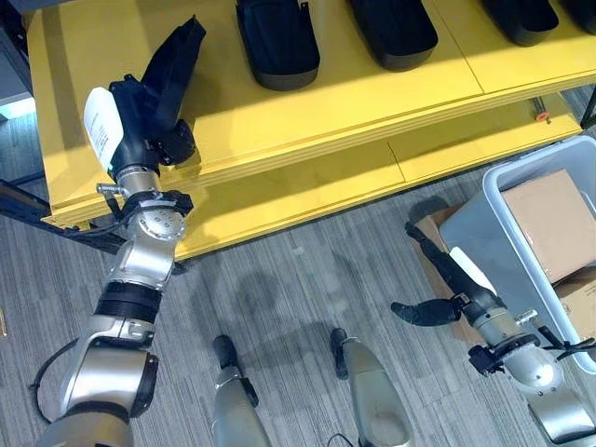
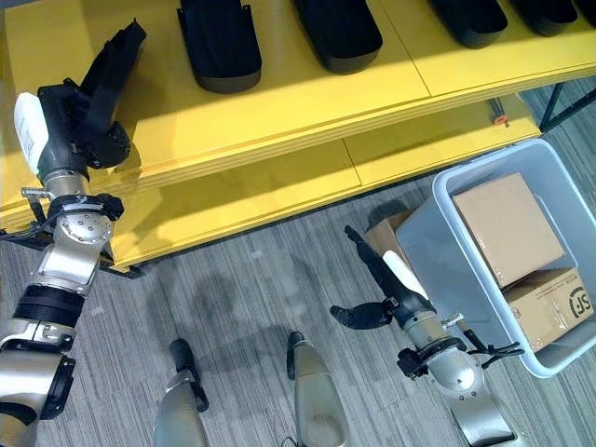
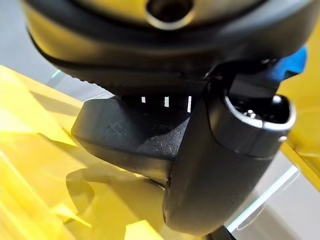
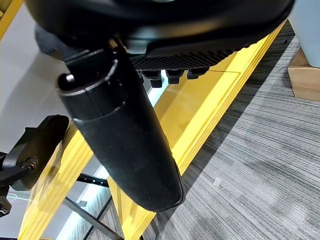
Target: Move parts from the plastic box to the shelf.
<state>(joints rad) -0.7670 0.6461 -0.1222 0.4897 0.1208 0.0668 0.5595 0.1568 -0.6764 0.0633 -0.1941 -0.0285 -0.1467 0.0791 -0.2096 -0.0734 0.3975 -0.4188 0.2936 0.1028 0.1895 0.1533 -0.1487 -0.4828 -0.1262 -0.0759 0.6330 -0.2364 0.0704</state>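
Nearest, the right robot hand (image 1: 445, 279) hangs over the floor beside the box (image 2: 421, 244), fingers straight, holding nothing. Farther off, the left robot hand (image 1: 149, 121) is clamped on a black part (image 1: 177, 67) (tilted) over the yellow shelf (image 1: 307, 116).

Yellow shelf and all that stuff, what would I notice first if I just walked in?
Probably the big yellow shelf across the top, with black parts lined up on it. The left robot hand is up at the shelf's left end, holding one more black part against it. On the right sits a grey plastic box with cardboard boxes inside, and the right robot hand hangs open beside it, over the carpet.
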